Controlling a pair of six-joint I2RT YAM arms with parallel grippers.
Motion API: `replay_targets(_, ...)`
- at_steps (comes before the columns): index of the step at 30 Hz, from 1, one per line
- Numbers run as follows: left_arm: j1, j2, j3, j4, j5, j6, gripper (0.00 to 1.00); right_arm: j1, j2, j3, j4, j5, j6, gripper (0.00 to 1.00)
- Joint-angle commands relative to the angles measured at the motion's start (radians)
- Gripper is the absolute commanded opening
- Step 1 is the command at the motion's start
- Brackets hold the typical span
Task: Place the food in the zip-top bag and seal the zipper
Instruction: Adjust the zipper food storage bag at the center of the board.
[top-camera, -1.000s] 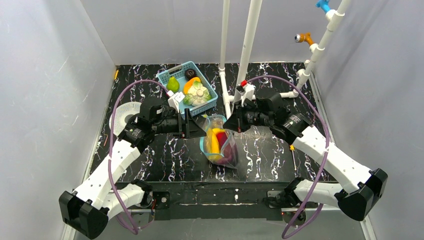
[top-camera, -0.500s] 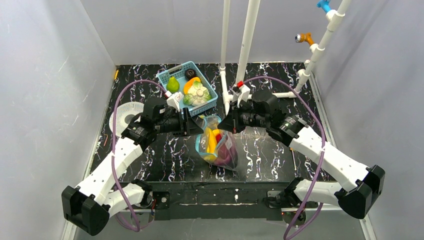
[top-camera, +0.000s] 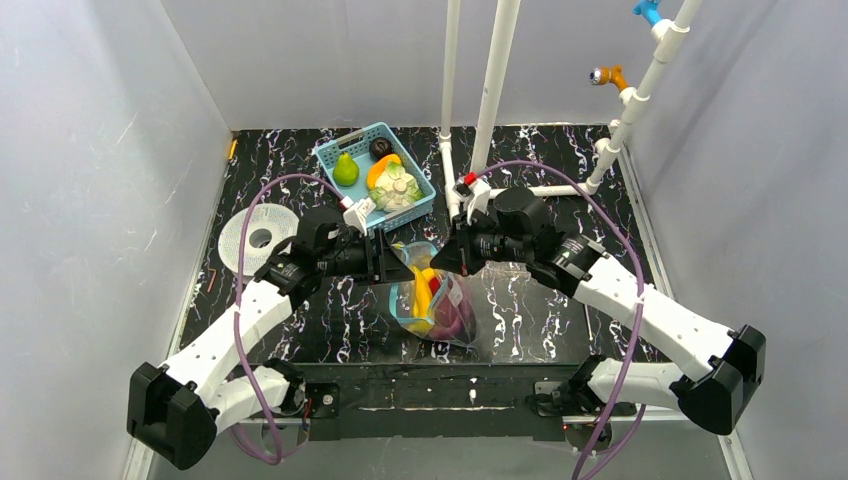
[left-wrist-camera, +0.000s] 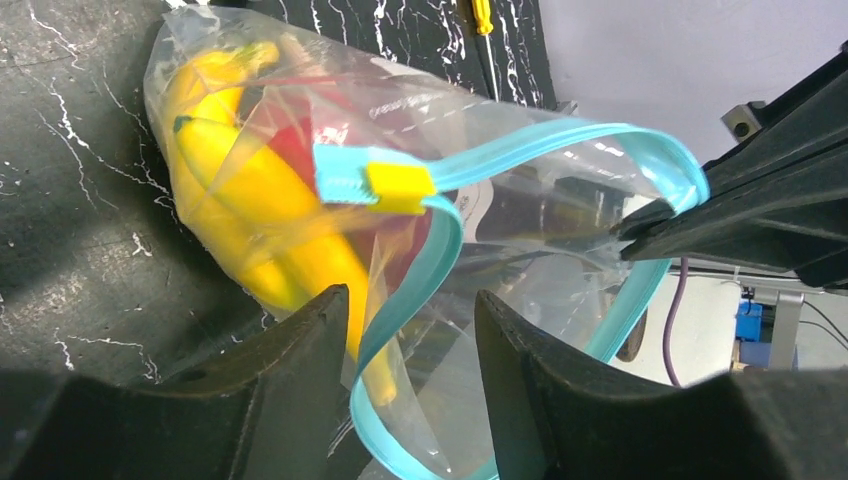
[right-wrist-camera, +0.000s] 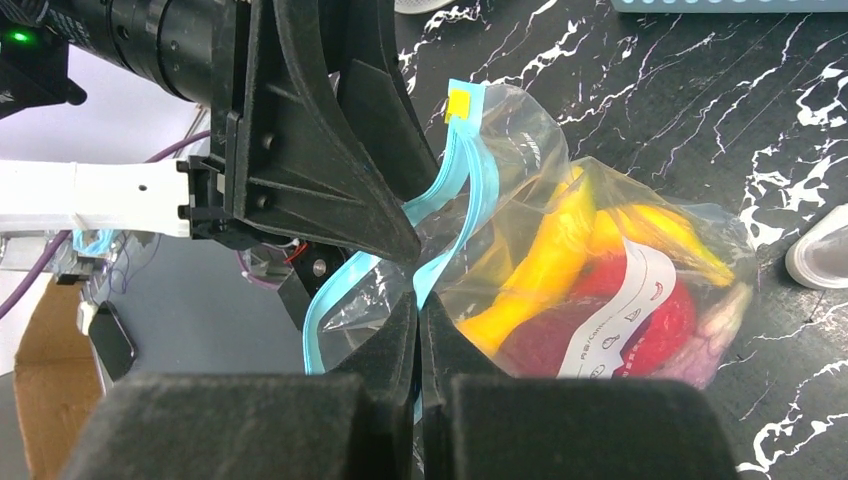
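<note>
Centrally, on the black, white-veined table (top-camera: 280, 160), a clear floppy plastic zip-top bag (top-camera: 445, 305) is shown with its body resting on the surface and its mouth raised toward 12 o'clock. Enclosed within it are a curved yellow toy banana (left-wrist-camera: 250, 200), a round red toy apple (right-wrist-camera: 655, 320) and a purple eggplant-like piece (top-camera: 458, 318). The thin teal-blue zipper strip (left-wrist-camera: 560, 150) is seen parted into two sides, which are joined at a small yellow slider tab (left-wrist-camera: 400, 187). From 3 o'clock the right gripper (right-wrist-camera: 418, 305) is applied, its fingers pressed together on one side of the strip. From 9 o'clock the left gripper (left-wrist-camera: 410, 300) is presented with its fingers apart; the other side of the strip is passed through the gap unclamped. At 11 o'clock of the bag a light-blue plastic mesh basket (top-camera: 326, 158) is placed, with a green pear (top-camera: 346, 170) contained in it. At 9 o'clock a white round perforated disc (top-camera: 258, 238) is laid flat.
</note>
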Motion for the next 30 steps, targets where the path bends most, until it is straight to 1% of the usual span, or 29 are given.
replay_targets(1, -0.016, 0.001, 0.018, 0.061, 0.026, -0.003, 0.38, 0.023, 0.008, 0.036, 0.035, 0.007, -0.038, 0.01)
replay_targets(3, -0.018, 0.002, 0.03, 0.061, 0.036, 0.006, 0.24, 0.034, 0.005, 0.032, 0.028, 0.03, -0.041, 0.01)
replay_targets(5, -0.018, -0.017, 0.05, 0.035, 0.019, 0.028, 0.08, 0.047, 0.0, 0.033, 0.013, 0.04, -0.046, 0.01)
replay_targets(7, -0.018, -0.049, 0.053, 0.024, -0.015, 0.041, 0.02, 0.074, 0.0, 0.037, 0.0, 0.056, -0.085, 0.02)
replay_targets(8, -0.018, -0.065, 0.056, 0.019, -0.03, 0.04, 0.0, 0.087, 0.004, 0.047, -0.015, 0.07, -0.103, 0.04)
replay_targets(11, -0.018, -0.104, 0.071, 0.014, -0.063, 0.008, 0.0, 0.133, 0.025, 0.099, -0.085, 0.149, -0.161, 0.14)
replay_targets(13, -0.018, -0.123, 0.07, 0.026, -0.085, -0.041, 0.0, 0.177, 0.049, 0.136, -0.125, 0.236, -0.201, 0.24)
replay_targets(15, -0.018, -0.148, 0.056, 0.039, -0.131, -0.113, 0.0, 0.209, 0.07, 0.149, -0.135, 0.284, -0.222, 0.35)
replay_targets(19, -0.018, -0.206, 0.003, 0.066, -0.233, -0.26, 0.0, 0.297, 0.113, 0.194, -0.147, 0.38, -0.245, 0.64)
replay_targets(21, -0.018, -0.226, -0.014, 0.078, -0.266, -0.284, 0.0, 0.327, 0.133, 0.212, -0.149, 0.428, -0.264, 0.77)
replay_targets(24, -0.018, -0.238, -0.016, 0.078, -0.311, -0.307, 0.0, 0.406, 0.195, 0.281, -0.212, 0.583, -0.302, 0.93)
replay_targets(26, -0.018, -0.219, -0.004, 0.063, -0.322, -0.317, 0.0, 0.445, 0.235, 0.305, -0.244, 0.677, -0.328, 0.98)
replay_targets(28, -0.018, -0.19, 0.006, 0.05, -0.312, -0.343, 0.0, 0.481, 0.259, 0.309, -0.247, 0.782, -0.337, 0.99)
replay_targets(30, -0.02, -0.166, 0.001, 0.063, -0.29, -0.361, 0.0, 0.495, 0.265, 0.315, -0.254, 0.819, -0.335, 0.98)
